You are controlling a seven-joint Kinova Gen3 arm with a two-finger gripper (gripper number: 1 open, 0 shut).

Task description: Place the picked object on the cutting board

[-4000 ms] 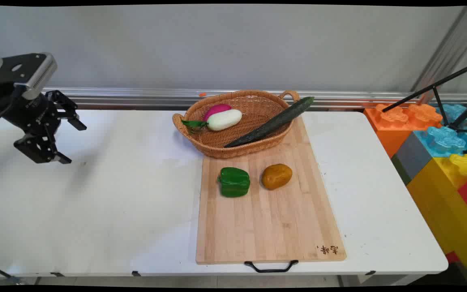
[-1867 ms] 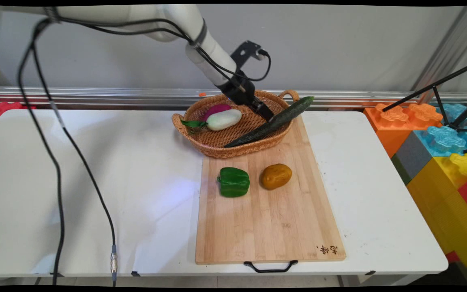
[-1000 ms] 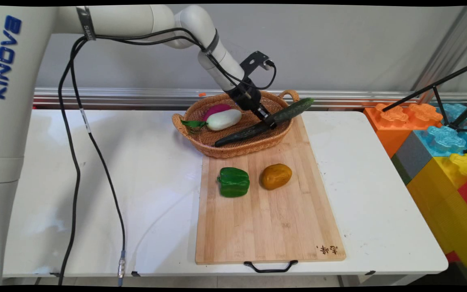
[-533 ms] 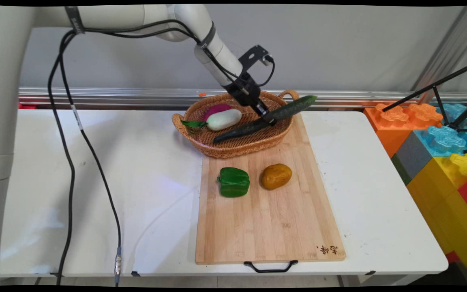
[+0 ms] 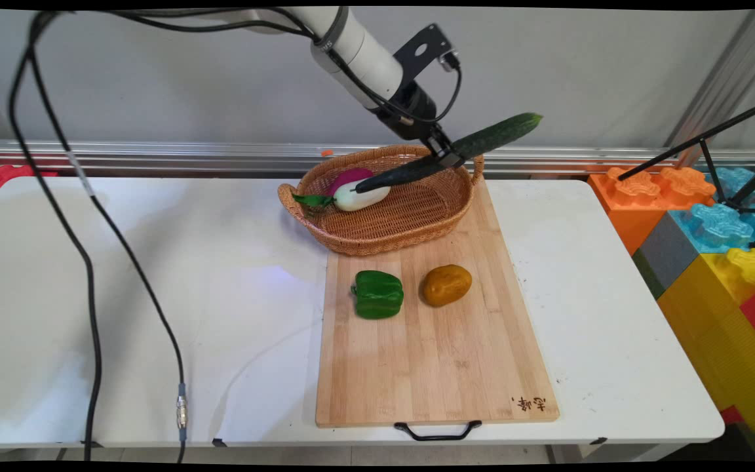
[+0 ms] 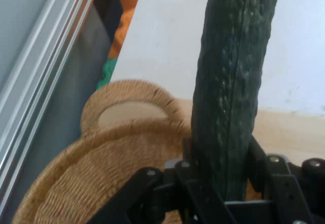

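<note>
Tool: the tool [image 5: 448, 157] is clamped round the middle of the cucumber [image 5: 456, 149].
Cucumber: in the air, tilted, clear above the far side of the wicker basket [image 5: 410, 233]; low end over the white radish [image 5: 351, 196].
Done: cucumber off the basket floor.
Left: not set down anywhere.
Nearby: green pepper [image 5: 377, 295] and potato [image 5: 447, 285] on the cutting board [image 5: 436, 367], on the counter [image 5: 154, 275].

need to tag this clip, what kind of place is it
Probably a robot lab bench staged as a kitchen: a gripper holding a cucumber above a wicker basket, a cutting board, and giant toy blocks alongside.
</note>
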